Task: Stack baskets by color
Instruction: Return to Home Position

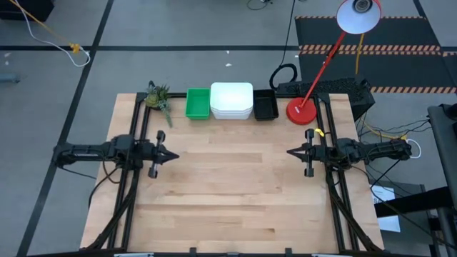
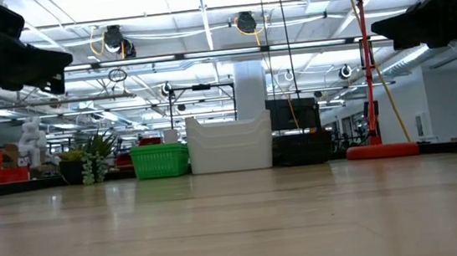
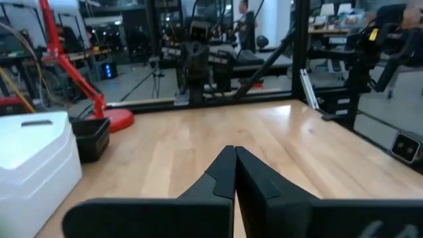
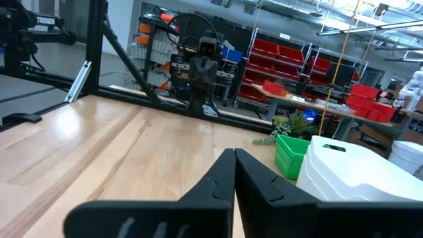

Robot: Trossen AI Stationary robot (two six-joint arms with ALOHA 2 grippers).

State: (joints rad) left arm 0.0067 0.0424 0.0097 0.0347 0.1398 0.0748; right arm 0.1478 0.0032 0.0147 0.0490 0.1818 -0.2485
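Plastic baskets (image 1: 231,100) looking light, stiff: gripping rims best. Left gripper (image 1: 166,155) & right gripper (image 1: 293,152) idling w/ fingers (image 3: 218,178) closed, well apart from baskets.

Three piles of baskets stand in a row along the far edge of one wooden table (image 1: 228,193): one green pile (image 1: 198,104) on the left, one white pile (image 1: 231,101) in the middle, one black pile (image 1: 265,106) on the right. How many baskets are nested in each pile cannot be told. Beside them are one small plant (image 1: 158,97), left of the green pile, and one red lamp (image 1: 302,111), right of the black pile. Two arms show, each with one gripper: the left gripper (image 1: 171,155) at the table's left side and the right gripper (image 1: 293,152) at its right, two in all, both with fingers pressed together
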